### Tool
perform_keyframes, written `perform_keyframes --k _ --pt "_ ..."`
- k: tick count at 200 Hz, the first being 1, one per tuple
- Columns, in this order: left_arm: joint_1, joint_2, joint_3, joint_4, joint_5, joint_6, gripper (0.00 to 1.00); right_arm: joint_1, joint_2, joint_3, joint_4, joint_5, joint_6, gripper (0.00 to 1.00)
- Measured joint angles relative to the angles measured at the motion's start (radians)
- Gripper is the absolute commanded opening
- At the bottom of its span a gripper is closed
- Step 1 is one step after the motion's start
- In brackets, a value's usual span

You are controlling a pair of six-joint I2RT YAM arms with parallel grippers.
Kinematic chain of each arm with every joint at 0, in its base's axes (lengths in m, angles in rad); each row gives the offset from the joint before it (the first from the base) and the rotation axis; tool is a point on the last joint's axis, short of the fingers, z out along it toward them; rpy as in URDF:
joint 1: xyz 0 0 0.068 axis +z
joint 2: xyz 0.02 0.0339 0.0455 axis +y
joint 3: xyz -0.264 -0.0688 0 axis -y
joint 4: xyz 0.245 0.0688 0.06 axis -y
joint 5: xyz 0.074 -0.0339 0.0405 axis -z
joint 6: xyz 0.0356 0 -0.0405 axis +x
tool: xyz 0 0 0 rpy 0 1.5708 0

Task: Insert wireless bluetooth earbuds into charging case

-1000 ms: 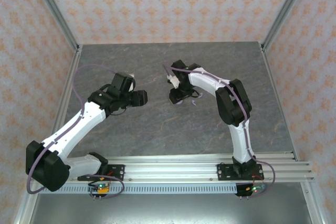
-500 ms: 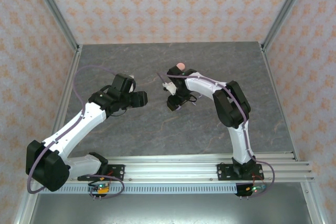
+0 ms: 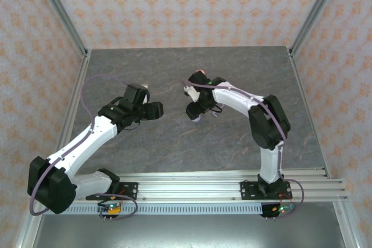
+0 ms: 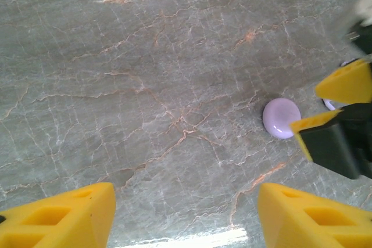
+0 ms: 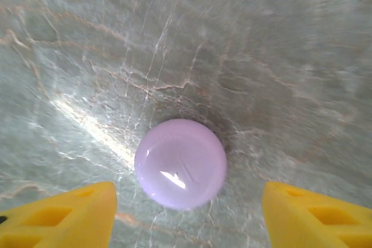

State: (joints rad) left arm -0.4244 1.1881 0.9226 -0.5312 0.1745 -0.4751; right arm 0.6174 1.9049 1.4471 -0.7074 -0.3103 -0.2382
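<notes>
A round lilac charging case (image 5: 181,164) lies lid-shut on the marble table. My right gripper (image 5: 186,213) hangs open just above it, and the case sits between and a little ahead of the two yellow fingers (image 5: 64,213) without touching them. In the left wrist view the same case (image 4: 281,118) lies at the right, with the right gripper (image 4: 304,107) beside it. My left gripper (image 4: 186,216) is open over bare table with nothing between its fingers. From above, the left gripper (image 3: 152,110) and right gripper (image 3: 195,114) face each other mid-table. A lilac earbud is partly in view behind the right gripper.
A salmon-pink round thing (image 3: 200,72) peeks out behind the right arm's wrist at the back. The marble table (image 3: 174,143) is ringed by metal rails and patterned walls. The arm bases stand on the rail (image 3: 192,190) at the near edge.
The right arm's elbow has swung out to the right and its gripper has shifted slightly left. The pink thing behind the wrist came into view. The left arm has barely moved.
</notes>
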Motion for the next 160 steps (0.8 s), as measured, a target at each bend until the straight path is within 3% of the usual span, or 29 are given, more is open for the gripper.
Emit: perform_keyframes --k 67,160 --pt "0.014 0.265 0.023 0.167 0.153 -0.006 0.66 -0.149 -0.228 -0.249 0.173 -0.141 0.36 0.67" --pt "0.014 0.564 0.13 0.339 0.349 -0.041 0.61 -0.167 -0.251 -0.544 0.525 -0.298 0.811 0.46"
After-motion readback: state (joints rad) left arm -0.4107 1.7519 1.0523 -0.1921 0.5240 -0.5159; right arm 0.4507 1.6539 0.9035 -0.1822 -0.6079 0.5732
